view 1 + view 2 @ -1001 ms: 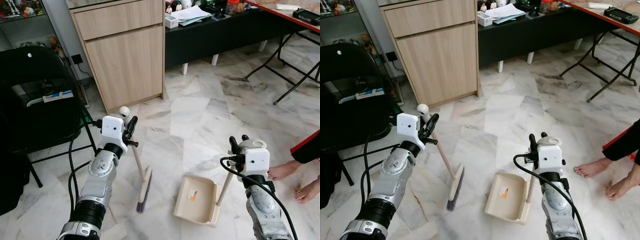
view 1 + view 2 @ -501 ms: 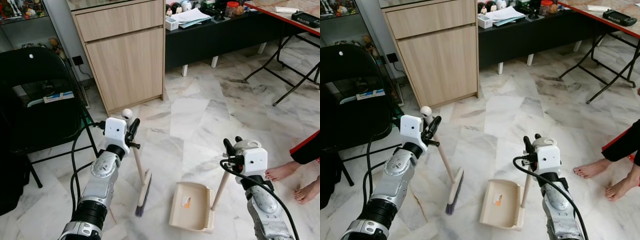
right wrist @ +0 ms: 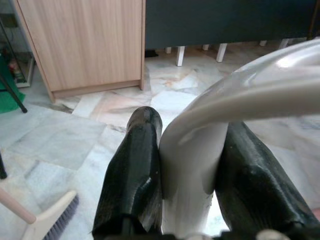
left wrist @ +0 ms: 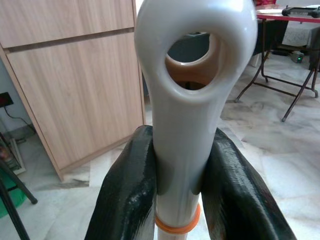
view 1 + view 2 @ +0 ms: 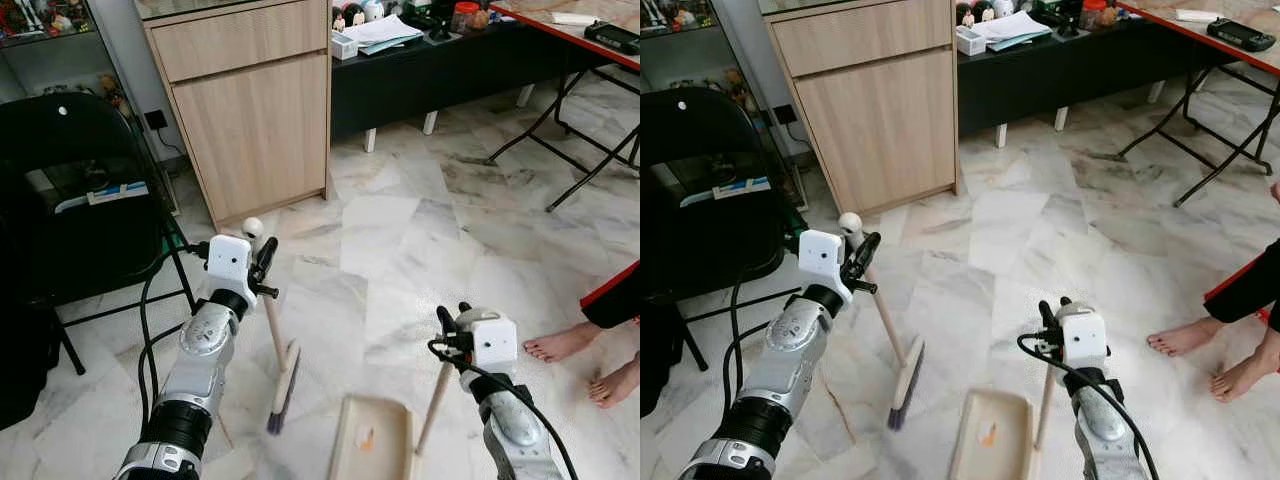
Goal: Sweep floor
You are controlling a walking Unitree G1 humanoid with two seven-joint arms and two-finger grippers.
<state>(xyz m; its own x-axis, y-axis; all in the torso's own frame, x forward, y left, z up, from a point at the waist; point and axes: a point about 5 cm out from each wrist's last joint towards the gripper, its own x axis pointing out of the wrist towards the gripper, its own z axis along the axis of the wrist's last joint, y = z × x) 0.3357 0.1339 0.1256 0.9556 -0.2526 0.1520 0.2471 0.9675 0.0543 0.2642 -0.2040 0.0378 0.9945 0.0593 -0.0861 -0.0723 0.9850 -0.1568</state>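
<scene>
Sweeping under way, unfinished: left gripper point(image 5: 262, 262) clamped on broom point(image 5: 278, 372), right gripper point(image 5: 450, 318) clamped on dustpan point(image 5: 368, 440) handle, pan near bristles.

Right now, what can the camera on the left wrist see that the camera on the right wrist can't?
Left wrist view alone: the broom's white handle tip with its round hanging hole, an orange ring below, clamped between the left gripper fingers. Right wrist view alone: the dustpan's curved grey-white handle clamped in the right gripper, plus the broom's purple bristles low on the floor. Both share the light wooden cabinet and the pale marble floor.
</scene>
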